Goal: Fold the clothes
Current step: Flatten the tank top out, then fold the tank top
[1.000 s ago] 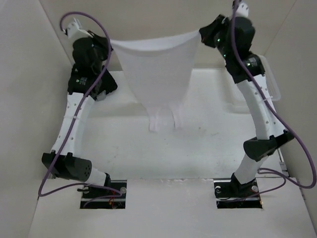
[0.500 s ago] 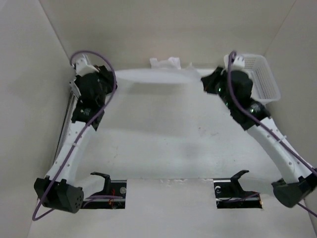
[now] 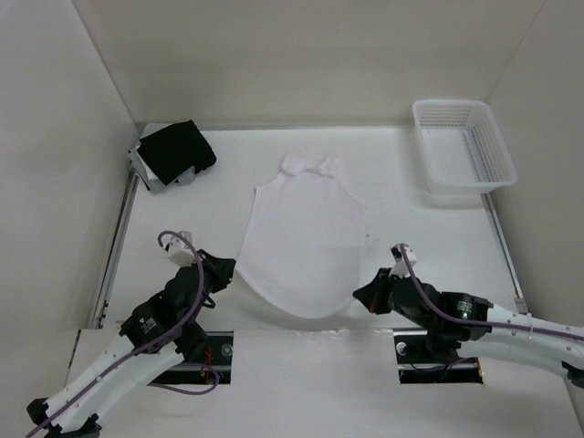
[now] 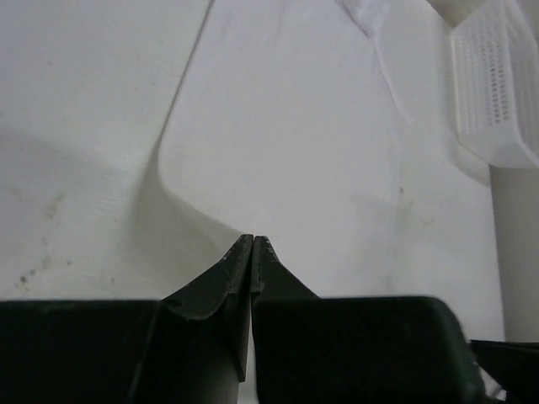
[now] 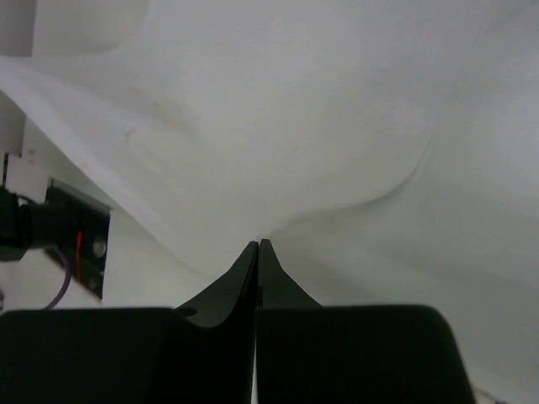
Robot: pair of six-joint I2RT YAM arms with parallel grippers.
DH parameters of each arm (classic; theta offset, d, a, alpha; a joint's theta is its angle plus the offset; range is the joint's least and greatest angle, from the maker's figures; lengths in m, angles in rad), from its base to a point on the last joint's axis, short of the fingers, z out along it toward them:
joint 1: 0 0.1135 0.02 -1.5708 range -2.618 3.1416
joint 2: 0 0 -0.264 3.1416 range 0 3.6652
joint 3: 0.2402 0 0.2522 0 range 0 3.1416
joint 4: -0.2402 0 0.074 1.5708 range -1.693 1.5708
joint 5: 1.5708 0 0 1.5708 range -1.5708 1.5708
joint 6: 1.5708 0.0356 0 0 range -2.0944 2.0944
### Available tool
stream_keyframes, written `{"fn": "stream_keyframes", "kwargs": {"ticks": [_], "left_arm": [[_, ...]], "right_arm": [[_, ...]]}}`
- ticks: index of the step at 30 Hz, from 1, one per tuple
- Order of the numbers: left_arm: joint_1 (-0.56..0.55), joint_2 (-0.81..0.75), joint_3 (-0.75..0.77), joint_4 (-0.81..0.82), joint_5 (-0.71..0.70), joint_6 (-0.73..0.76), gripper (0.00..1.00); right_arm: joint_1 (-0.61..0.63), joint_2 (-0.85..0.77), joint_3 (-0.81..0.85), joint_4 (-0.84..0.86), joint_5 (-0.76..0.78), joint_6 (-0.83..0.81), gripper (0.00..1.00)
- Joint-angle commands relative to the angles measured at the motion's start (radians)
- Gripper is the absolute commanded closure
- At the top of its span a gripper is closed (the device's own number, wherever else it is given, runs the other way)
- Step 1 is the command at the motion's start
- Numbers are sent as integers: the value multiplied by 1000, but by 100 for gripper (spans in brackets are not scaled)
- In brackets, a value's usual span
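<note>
White and thin, the clothes (image 3: 306, 242) are spread out over the middle of the tabletop (image 3: 429, 237), with the narrow stitched end pointing to 12 o'clock and the wide edge held up in the air toward 6 o'clock. At the 7 o'clock corner of that wide edge sits the left claw (image 3: 226, 268), and at the 5 o'clock corner the right claw (image 3: 359, 294); each has its jaws pressed together on a pinch of the fabric, which rises in a small ridge to the tips in both wrist views. Off at 10 o'clock lies a black folded cloth (image 3: 176, 151) and at 2 o'clock a white mesh basket (image 3: 464, 146), both well apart from the clothes.
</note>
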Motion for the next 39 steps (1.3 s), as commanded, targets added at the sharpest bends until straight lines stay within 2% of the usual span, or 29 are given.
{"fn": "stream_keyframes", "kwargs": {"ticks": [1, 3, 5, 8, 10, 12, 14, 17, 21, 24, 25, 27, 29, 31, 32, 34, 36, 37, 38, 39], "left_arm": [[-90, -81, 1, -192, -131, -249, 100], [-130, -69, 8, -195, -185, -280, 100], [-149, 6, 36, -143, -247, -263, 100], [-132, 158, 100, 36, -329, -145, 100], [-62, 302, 149, 267, -331, 7, 100], [29, 424, 188, 439, -253, 99, 100], [171, 579, 254, 582, -114, 122, 100], [368, 875, 439, 714, 86, 111, 100], [454, 1274, 781, 733, 177, 130, 99], [480, 1532, 1054, 652, 238, 167, 95], [485, 1608, 1137, 617, 261, 182, 91], [503, 1716, 1254, 540, 291, 197, 75], [523, 1726, 1230, 512, 288, 191, 65], [532, 1657, 1097, 553, 269, 170, 64], [534, 1596, 978, 610, 263, 158, 65], [526, 1469, 722, 754, 262, 130, 67], [525, 1366, 500, 871, 272, 64, 67], [525, 1332, 419, 906, 286, 34, 67], [526, 1309, 359, 938, 312, 20, 67], [525, 1299, 326, 949, 347, 18, 66]], "right_arm": [[150, -42, -3, -119, 118, 253, 100], [198, -20, 24, -136, 159, 276, 100], [144, 43, 67, -103, 173, 215, 100], [-62, 164, 138, 35, 104, 13, 100], [-240, 252, 184, 174, -3, -123, 100], [-417, 353, 248, 290, -129, -207, 100], [-564, 480, 343, 371, -218, -250, 100], [-704, 687, 513, 429, -293, -291, 100], [-844, 988, 802, 436, -367, -300, 100], [-905, 1218, 1042, 382, -408, -296, 100], [-917, 1287, 1118, 352, -411, -290, 98], [-928, 1405, 1231, 301, -419, -282, 79], [-927, 1452, 1273, 253, -419, -288, 64], [-924, 1437, 1225, 261, -401, -288, 61], [-924, 1409, 1169, 287, -393, -282, 61], [-916, 1323, 1024, 366, -381, -279, 68], [-884, 1231, 861, 445, -375, -273, 82], [-870, 1187, 786, 475, -372, -265, 94], [-853, 1145, 713, 501, -370, -252, 99], [-841, 1109, 643, 529, -368, -239, 100]]}}
